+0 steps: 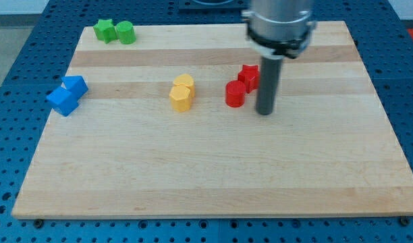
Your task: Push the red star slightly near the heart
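Observation:
The red star (248, 76) lies right of the board's middle, touching a red round block (235, 94) at its lower left. Two yellow blocks stand close together left of them: the upper one (184, 82) and the lower one (181, 98); I cannot tell which is the heart. My tip (264, 112) rests on the board just right of and slightly below the red star, close to it. The dark rod rises from there into the grey arm head at the view's top.
A green star (105, 30) and a green round block (125, 32) sit at the top left. Two blue blocks (75, 86) (63, 101) sit at the left edge. The wooden board (213, 175) lies on a blue perforated table.

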